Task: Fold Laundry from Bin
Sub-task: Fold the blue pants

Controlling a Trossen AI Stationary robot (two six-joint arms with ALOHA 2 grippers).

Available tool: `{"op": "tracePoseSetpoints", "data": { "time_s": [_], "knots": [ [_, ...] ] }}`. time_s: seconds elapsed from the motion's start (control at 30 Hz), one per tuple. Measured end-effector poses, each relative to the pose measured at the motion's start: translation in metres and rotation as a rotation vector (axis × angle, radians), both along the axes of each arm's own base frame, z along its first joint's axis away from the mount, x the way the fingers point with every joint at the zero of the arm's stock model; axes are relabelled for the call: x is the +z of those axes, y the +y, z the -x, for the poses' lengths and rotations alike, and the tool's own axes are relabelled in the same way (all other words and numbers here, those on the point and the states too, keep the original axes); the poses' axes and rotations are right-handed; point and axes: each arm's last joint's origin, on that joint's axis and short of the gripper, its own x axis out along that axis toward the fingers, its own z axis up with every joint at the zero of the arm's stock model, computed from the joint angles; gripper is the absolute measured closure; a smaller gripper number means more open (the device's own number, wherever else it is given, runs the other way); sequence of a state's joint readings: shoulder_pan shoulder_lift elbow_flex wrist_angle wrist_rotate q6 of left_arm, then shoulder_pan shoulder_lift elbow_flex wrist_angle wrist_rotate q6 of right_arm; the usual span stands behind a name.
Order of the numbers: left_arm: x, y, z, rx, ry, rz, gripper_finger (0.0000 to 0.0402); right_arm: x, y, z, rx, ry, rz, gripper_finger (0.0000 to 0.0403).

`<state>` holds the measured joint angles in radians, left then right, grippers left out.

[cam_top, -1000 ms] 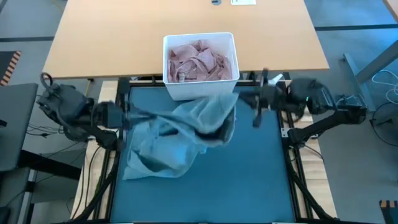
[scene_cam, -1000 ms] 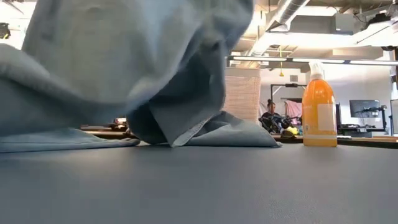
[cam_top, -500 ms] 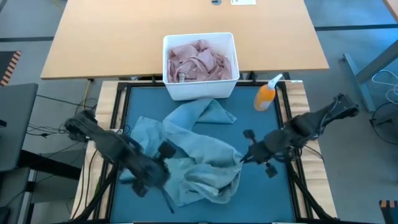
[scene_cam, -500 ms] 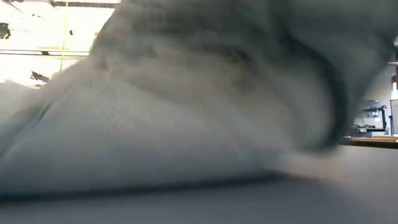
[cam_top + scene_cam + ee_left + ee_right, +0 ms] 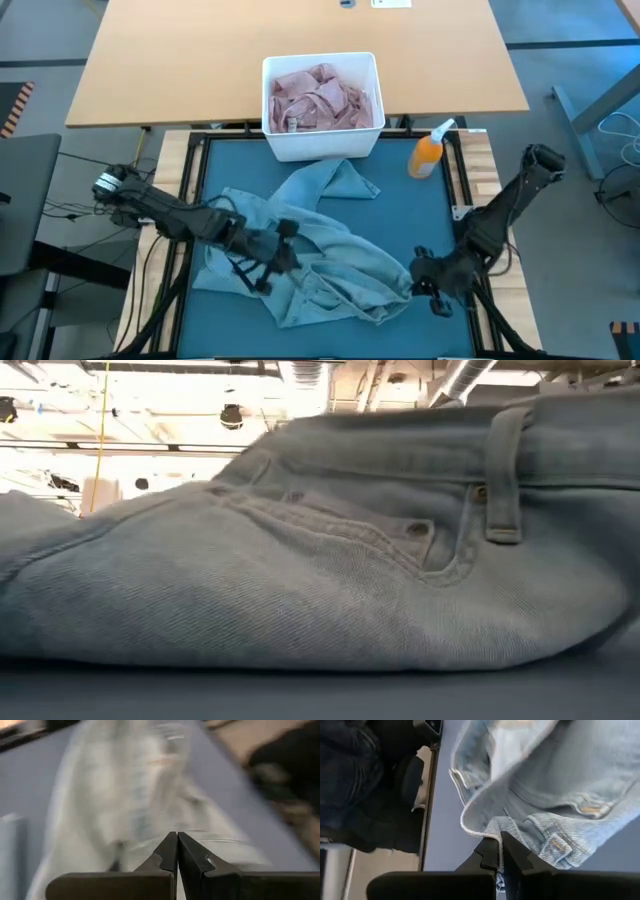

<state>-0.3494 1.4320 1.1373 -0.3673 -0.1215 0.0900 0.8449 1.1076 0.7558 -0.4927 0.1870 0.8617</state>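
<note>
Light blue jeans [image 5: 320, 250] crumpled on mat, white bin [image 5: 322, 140] — pink laundry [image 5: 320, 98] inside

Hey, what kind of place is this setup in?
Probably a robotics lab or workshop: two robot arms work over a blue mat with jeans on it, a white bin sits at the mat's back edge, and exposed ceiling ducts run overhead.

No text, label, brand, number or sign can be read in any of the views. The face of the orange spray bottle [image 5: 428, 152] is seen too small for any lettering to be made out.
</note>
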Motion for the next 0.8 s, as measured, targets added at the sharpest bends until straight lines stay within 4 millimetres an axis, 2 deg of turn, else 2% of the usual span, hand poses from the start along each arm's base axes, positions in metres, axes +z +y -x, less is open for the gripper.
{"op": "tracePoseSetpoints", "data": {
  "time_s": [0.07, 0.17, 0.33, 0.4, 0.57, 0.7, 0.8],
  "knots": [
    [-0.01, 0.016, -0.005, 0.1, -0.025, -0.057, 0.0401, -0.002, 0.007, 0.006, -0.038, 0.009, -0.014, 0.0376],
    [-0.013, 0.04, -0.012, 0.211, -0.038, -0.117, 0.0396, -0.006, 0.015, 0.011, -0.055, 0.015, -0.02, 0.0375],
    [-0.025, 0.073, -0.012, 0.193, 0.068, -0.049, 0.0355, -0.013, 0.021, 0.009, -0.082, 0.045, -0.019, 0.0374],
    [-0.03, 0.078, -0.008, 0.146, 0.139, -0.067, 0.0331, -0.016, 0.022, 0.008, -0.085, 0.053, -0.011, 0.0373],
    [-0.047, 0.08, 0.005, 0.02, 0.284, -0.262, 0.0266, -0.018, 0.021, 0.006, -0.098, 0.062, 0.002, 0.0372],
    [-0.059, 0.083, 0.012, 0.022, 0.355, -0.37, 0.0224, -0.018, 0.02, 0.004, -0.113, 0.069, -0.017, 0.0364],
    [-0.075, 0.09, 0.019, 0.033, 0.405, -0.427, 0.021, -0.017, 0.021, 0.005, -0.132, 0.091, -0.05, 0.0355]
  ]
}}
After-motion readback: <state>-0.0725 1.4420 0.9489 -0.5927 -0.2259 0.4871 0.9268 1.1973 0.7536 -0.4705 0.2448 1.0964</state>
